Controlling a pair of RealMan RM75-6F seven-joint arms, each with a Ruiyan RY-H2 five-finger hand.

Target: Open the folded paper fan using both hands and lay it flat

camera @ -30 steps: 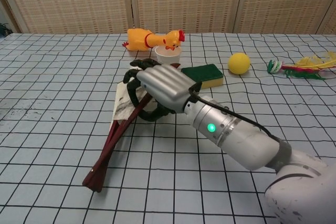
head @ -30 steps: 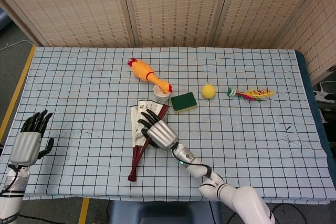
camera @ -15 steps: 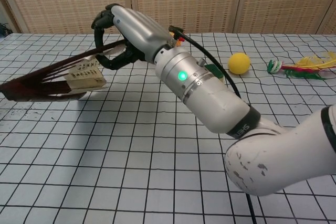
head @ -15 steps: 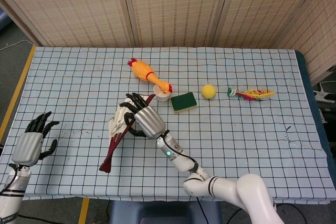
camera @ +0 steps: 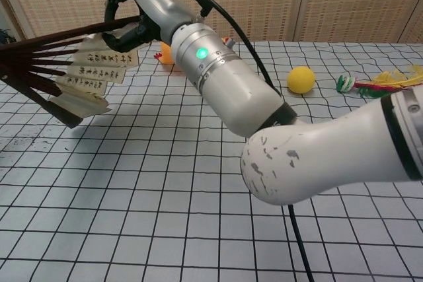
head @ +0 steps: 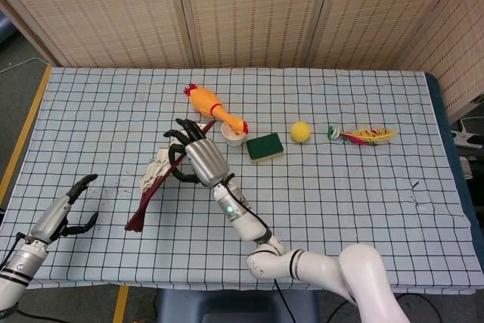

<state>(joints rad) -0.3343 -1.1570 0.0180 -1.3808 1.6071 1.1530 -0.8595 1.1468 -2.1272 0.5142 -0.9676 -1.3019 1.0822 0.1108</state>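
The paper fan point(head: 155, 179) has dark red ribs and white paper with black writing. It hangs above the checked table, partly spread, with its pivot end low to the left in the head view. My right hand point(head: 194, 158) grips it near the upper end of the ribs. In the chest view the right hand point(camera: 142, 11) holds the top rib, and the fan point(camera: 66, 64) spreads out to the left with its paper folds apart. My left hand point(head: 68, 209) hovers at the table's near left corner with its fingers spread. It holds nothing and is well clear of the fan.
A yellow rubber chicken point(head: 212, 106), a small white cup point(head: 233, 137), a green sponge point(head: 265, 147), a yellow ball point(head: 301, 131) and a feathered shuttlecock point(head: 363, 135) lie in a row beyond the fan. The right forearm point(camera: 238, 90) fills the middle of the chest view.
My right hand has lifted the fan off the table and carried it up and to the left, and the fan has spread partly open. My left hand has turned and shifted a little.
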